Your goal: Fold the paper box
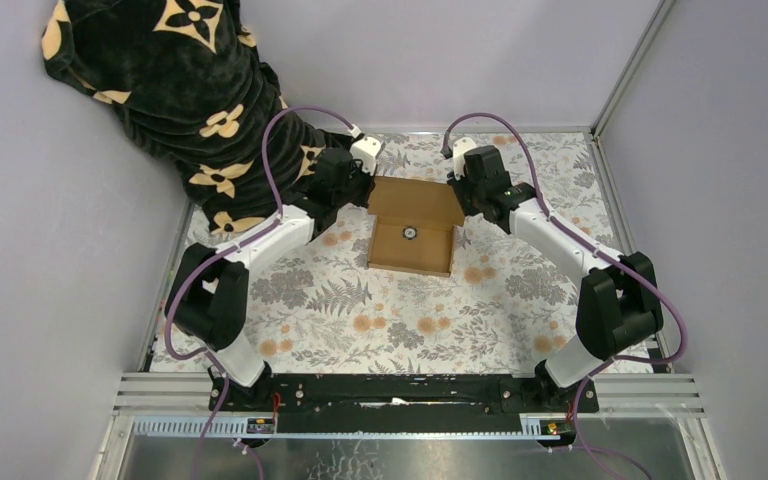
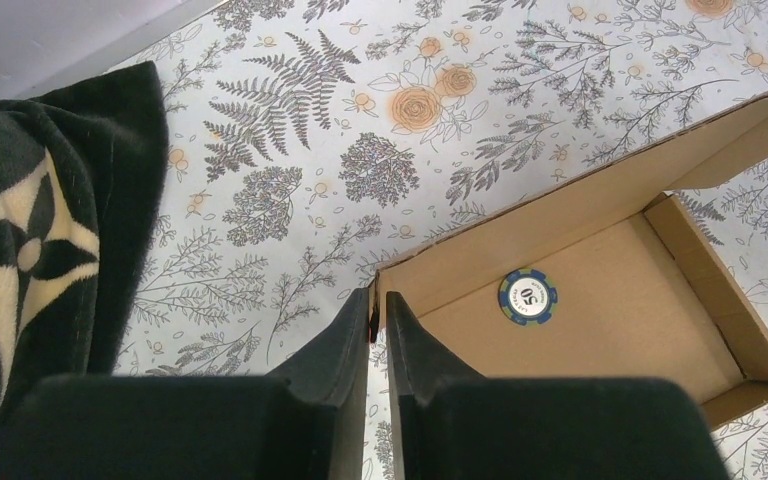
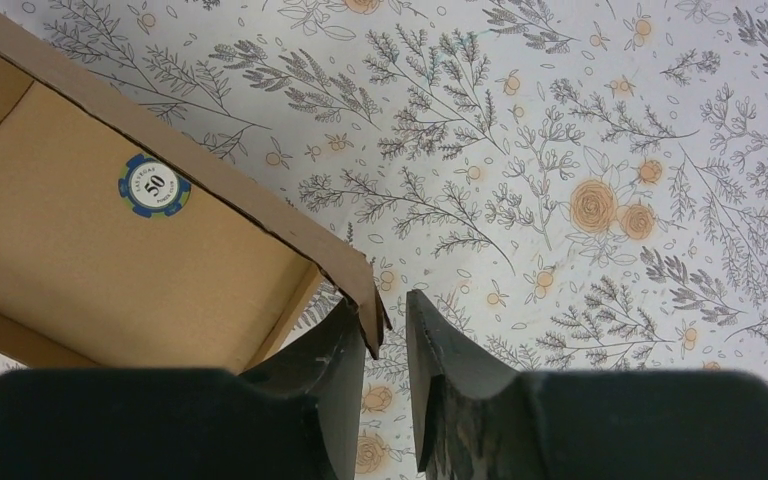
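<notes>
The paper box (image 1: 412,250) is brown cardboard in the middle of the floral table. It stands as a shallow tray with its lid flap raised at the back. A blue poker chip (image 1: 410,232) lies inside. My left gripper (image 1: 367,190) is at the flap's back left corner. In the left wrist view the gripper (image 2: 377,300) is shut on the box's (image 2: 600,290) corner edge. My right gripper (image 1: 460,188) is at the back right corner. In the right wrist view the gripper (image 3: 380,300) is slightly open, and the box's (image 3: 80,260) flap corner touches only its left finger (image 3: 345,330).
A black blanket with cream flowers (image 1: 180,90) hangs over the back left and reaches the table near my left arm; it also shows in the left wrist view (image 2: 30,250). Metal rails (image 1: 620,70) and grey walls bound the table.
</notes>
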`<state>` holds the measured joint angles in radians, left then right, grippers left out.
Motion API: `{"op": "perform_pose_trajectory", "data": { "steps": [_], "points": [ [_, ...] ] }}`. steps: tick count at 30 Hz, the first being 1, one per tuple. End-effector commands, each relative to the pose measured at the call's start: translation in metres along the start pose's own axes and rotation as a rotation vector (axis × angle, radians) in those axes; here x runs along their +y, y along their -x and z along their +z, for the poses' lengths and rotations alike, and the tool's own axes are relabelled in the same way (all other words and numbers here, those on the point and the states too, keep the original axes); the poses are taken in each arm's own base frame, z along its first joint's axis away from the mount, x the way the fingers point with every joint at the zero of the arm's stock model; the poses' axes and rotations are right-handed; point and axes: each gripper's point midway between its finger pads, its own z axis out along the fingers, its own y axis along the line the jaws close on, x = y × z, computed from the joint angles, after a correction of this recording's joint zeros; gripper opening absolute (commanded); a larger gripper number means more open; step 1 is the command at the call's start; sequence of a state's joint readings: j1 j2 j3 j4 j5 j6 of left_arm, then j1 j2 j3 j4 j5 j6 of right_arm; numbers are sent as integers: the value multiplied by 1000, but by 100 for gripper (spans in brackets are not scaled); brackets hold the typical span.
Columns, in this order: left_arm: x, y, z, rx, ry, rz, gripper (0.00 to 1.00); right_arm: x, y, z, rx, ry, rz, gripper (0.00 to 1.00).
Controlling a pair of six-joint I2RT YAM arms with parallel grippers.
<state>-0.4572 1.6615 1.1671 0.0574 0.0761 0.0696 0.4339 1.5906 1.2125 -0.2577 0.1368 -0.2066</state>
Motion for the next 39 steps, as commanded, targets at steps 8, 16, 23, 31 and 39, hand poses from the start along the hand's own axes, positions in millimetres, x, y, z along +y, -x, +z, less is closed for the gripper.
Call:
{"op": "perform_pose_trajectory", "data": {
  "steps": [8,16,23,31,39],
  "points": [
    [3,14,12,-47,-11,10,16,-5,26,0,-61,8,2,27],
    [5,12,13,-41,-2,11,14,-4,24,3,-53,13,4,25],
    [9,15,11,-46,9,14,14,-4,25,4,-53,11,6,25],
    [8,17,12,-50,2,9,9,-3,25,5,-49,17,6,19],
    [7,18,14,-52,-5,4,6,-2,26,6,-46,20,11,12]
  ]
}}
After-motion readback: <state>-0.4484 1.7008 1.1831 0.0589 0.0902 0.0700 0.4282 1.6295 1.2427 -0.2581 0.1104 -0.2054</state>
